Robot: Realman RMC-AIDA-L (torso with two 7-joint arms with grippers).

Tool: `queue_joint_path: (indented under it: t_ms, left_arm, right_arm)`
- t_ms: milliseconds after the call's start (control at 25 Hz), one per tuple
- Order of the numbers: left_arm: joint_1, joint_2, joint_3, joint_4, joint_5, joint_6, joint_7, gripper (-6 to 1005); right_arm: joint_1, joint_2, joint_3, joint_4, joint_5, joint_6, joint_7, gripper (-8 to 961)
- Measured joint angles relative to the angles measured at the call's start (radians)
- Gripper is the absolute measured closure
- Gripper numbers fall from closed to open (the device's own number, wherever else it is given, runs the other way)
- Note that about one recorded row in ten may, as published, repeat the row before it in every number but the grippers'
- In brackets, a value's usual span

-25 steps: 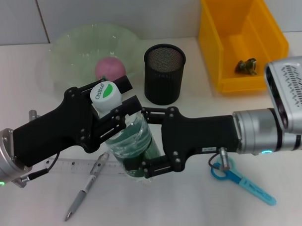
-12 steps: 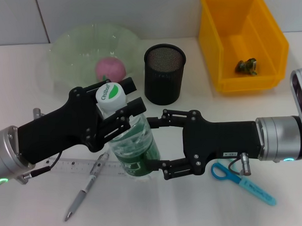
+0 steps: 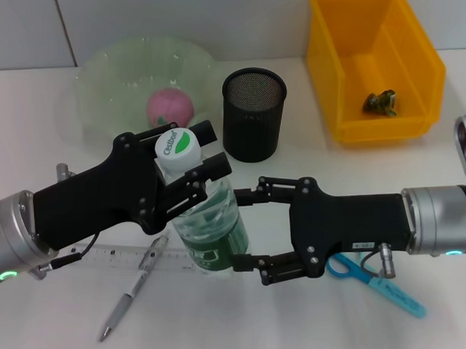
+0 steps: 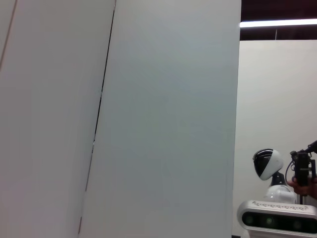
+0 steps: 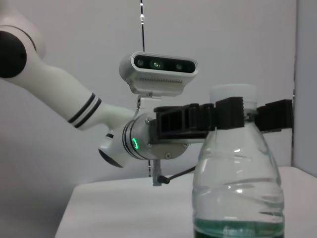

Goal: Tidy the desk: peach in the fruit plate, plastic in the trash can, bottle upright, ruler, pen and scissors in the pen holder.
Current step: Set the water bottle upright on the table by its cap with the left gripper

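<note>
Clear water bottle, white cap, green label, is held upright by the left gripper at desk centre. Pink peach sits in pale green fruit plate. Crumpled plastic lies in yellow trash can. Clear ruler, silver pen, blue scissors lie flat on desk. Black mesh pen holder stands upright.

I see L arm entering from the desk's left-front edge, forearm angled in toward centre. Left gripper is clamped at the neck of the bottle, just under the cap, fingers level on both sides. R arm comes in from the right edge, forearm approx. parallel to the front edge. Right gripper is spread wide, jaws either side of the bottle's lower body, no contact visible.
</note>
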Motion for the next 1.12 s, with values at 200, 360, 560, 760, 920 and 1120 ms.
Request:
queue_joint_path:
  t_ms: [200, 360, 560, 760, 920, 1120]
  left_arm:
    - [-0.004, 0.002, 0.0, 0.0, 0.0, -0.014, 0.008, 540]
    - [-0.005, 0.008, -0.001, 0.003, 0.0, -0.029, 0.014, 538]
    - [-0.01, 0.012, -0.006, 0.015, 0.0, -0.059, 0.014, 535]
    - [-0.024, 0.015, -0.016, 0.021, -0.002, -0.111, 0.015, 531]
    - [-0.044, 0.019, -0.048, 0.022, -0.002, -0.146, 0.015, 529]
    - [-0.065, 0.026, -0.068, 0.036, -0.001, -0.207, 0.013, 526]
  right_arm:
    - [-0.036, 0.0, 0.016, -0.032, 0.0, 0.009, 0.001, 112]
    - [-0.063, -0.005, 0.063, -0.039, -0.002, 0.006, 0.001, 112]
    - [-0.105, -0.006, 0.091, -0.072, -0.015, 0.008, 0.005, 113]
    - [-0.153, -0.002, 0.172, -0.201, -0.16, 0.0, 0.145, 114]
    - [-0.212, 0.001, 0.269, -0.31, -0.224, -0.05, 0.188, 115]
    - [-0.235, -0.004, 0.429, -0.374, -0.244, -0.168, 0.186, 116]
